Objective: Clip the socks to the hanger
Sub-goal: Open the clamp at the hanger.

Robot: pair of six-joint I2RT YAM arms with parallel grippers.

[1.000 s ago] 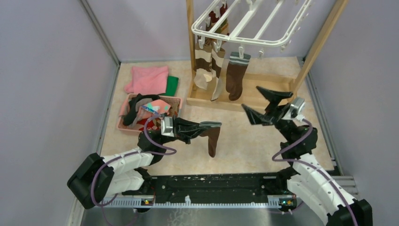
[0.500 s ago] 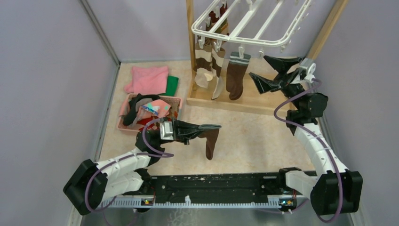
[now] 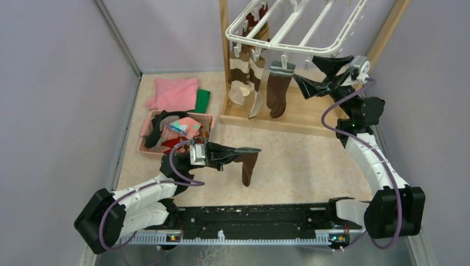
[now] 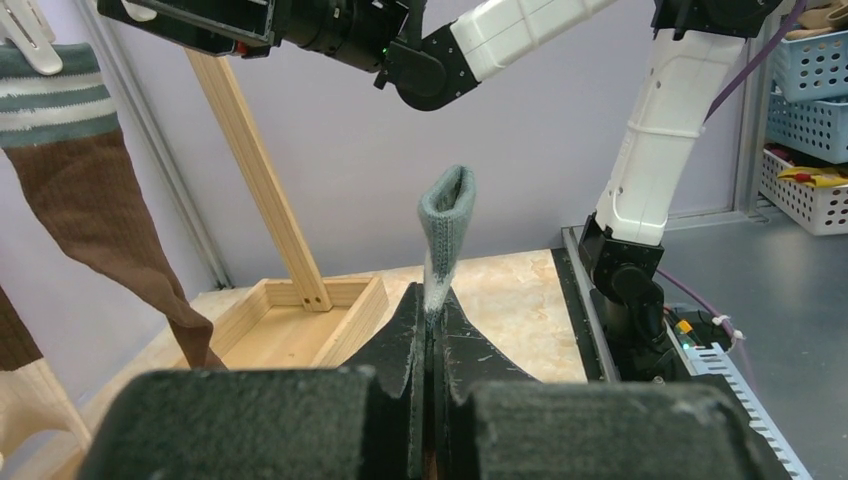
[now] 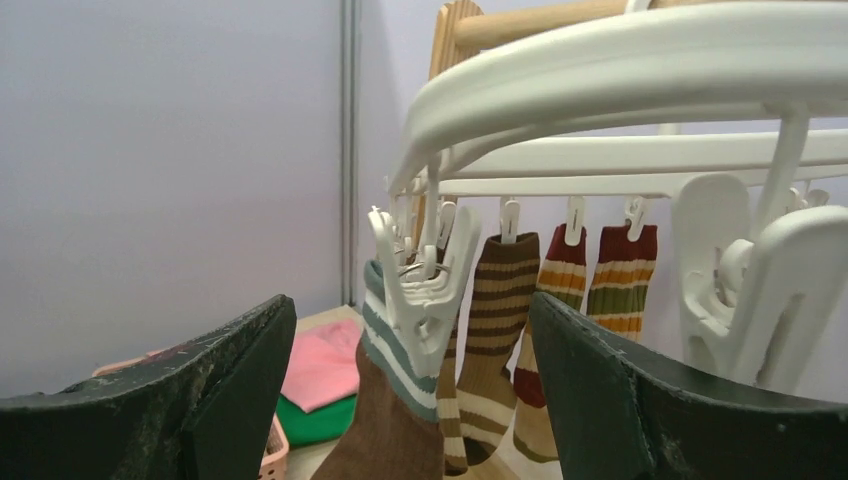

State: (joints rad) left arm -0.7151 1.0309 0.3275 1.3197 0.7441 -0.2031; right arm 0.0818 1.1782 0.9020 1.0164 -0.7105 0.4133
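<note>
sock [image 4: 446, 215] held, clip [image 5: 760, 290] free

left gripper [image 4: 432, 300], well below the hanger's [image 3: 277, 46] near rim, is clamped on the sock's grey cuff. right gripper [image 3: 317, 75] gapes empty just under that rim; best squeeze the clip squarely before the cuff goes in.

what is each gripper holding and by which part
Left gripper pinches the brown sock at its grey cuff end; right gripper is open, holding nothing.

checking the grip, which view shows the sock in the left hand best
Top external: the whole brown sock hangs from the shut left hand. Left wrist shows only its grey cuff, pinched in that hand; right wrist misses it.
</note>
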